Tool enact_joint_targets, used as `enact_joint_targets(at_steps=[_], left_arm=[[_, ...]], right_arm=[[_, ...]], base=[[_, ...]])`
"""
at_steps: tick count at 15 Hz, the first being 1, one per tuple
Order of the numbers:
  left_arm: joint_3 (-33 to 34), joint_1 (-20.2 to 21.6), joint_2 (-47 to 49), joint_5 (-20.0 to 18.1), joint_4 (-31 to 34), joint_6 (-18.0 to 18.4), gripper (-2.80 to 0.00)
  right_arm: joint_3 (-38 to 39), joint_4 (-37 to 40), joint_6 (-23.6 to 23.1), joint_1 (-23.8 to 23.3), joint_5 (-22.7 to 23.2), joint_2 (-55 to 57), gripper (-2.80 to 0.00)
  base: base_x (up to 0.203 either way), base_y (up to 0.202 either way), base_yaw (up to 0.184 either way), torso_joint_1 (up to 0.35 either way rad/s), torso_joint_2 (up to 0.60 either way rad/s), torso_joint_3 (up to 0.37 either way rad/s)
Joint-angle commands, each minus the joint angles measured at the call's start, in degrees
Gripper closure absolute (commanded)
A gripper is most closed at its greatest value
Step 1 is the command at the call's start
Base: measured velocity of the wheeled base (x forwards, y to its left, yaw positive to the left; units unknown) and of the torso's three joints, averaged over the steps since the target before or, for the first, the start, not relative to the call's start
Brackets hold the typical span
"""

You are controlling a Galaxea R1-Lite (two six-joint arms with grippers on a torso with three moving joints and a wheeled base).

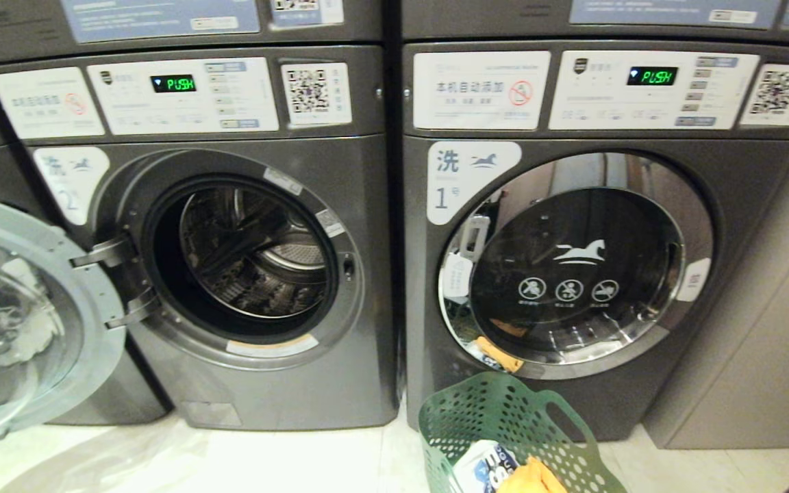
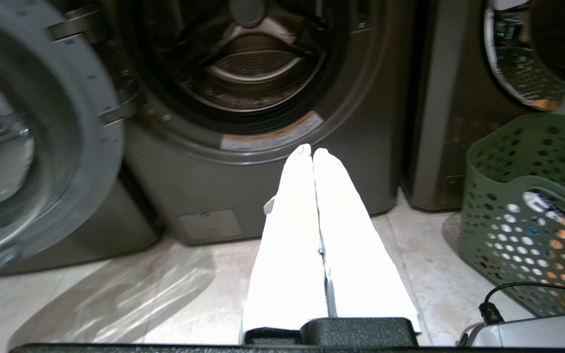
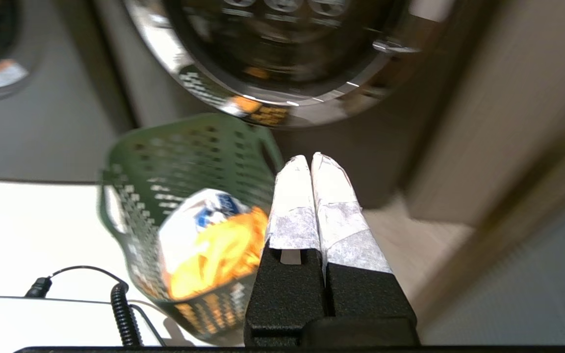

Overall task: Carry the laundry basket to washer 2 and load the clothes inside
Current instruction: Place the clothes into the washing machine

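Left gripper clenched on nothing, low over pale floor tile; right gripper likewise pressed shut and empty. Just beside the right fingertips, the laundry basket, holding white and orange clothes, possibly two garments. Straight beyond the left gripper, washer 2, door swung wide, drum bare. Behind the basket, closed washer 1.

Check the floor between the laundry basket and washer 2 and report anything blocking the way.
Nothing visible blocks it. The laundry basket stands on the floor before washer 1, and bare tile runs from it to washer 2. Washer 2's door is swung open to the far side, leaving the drum clear.
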Motion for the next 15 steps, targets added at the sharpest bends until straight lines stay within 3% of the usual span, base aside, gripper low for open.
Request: enact_joint_targets(at_steps=[1, 3, 11, 15], left_arm=[[0.0, 0.0, 0.0, 0.0, 0.0, 0.1, 0.00], [0.0, 0.0, 0.0, 0.0, 0.0, 0.1, 0.00], [0.0, 0.0, 0.0, 0.0, 0.0, 0.1, 0.00], [0.0, 0.0, -0.1, 0.0, 0.0, 0.1, 0.00]], right_arm=[[0.0, 0.1, 0.0, 0.0, 0.0, 0.1, 0.00], [0.0, 0.1, 0.0, 0.0, 0.0, 0.1, 0.00], [0.0, 0.1, 0.1, 0.0, 0.1, 0.1, 0.00], [0.0, 0.1, 0.1, 0.0, 0.1, 0.1, 0.00]], base=[[0.000, -0.004, 0.187, 0.002, 0.00, 0.002], [0.000, -0.008, 0.115, 0.004, 0.00, 0.002], [0.000, 0.000, 0.000, 0.000, 0.00, 0.000], [-0.001, 0.144, -0.004, 0.002, 0.00, 0.002]])
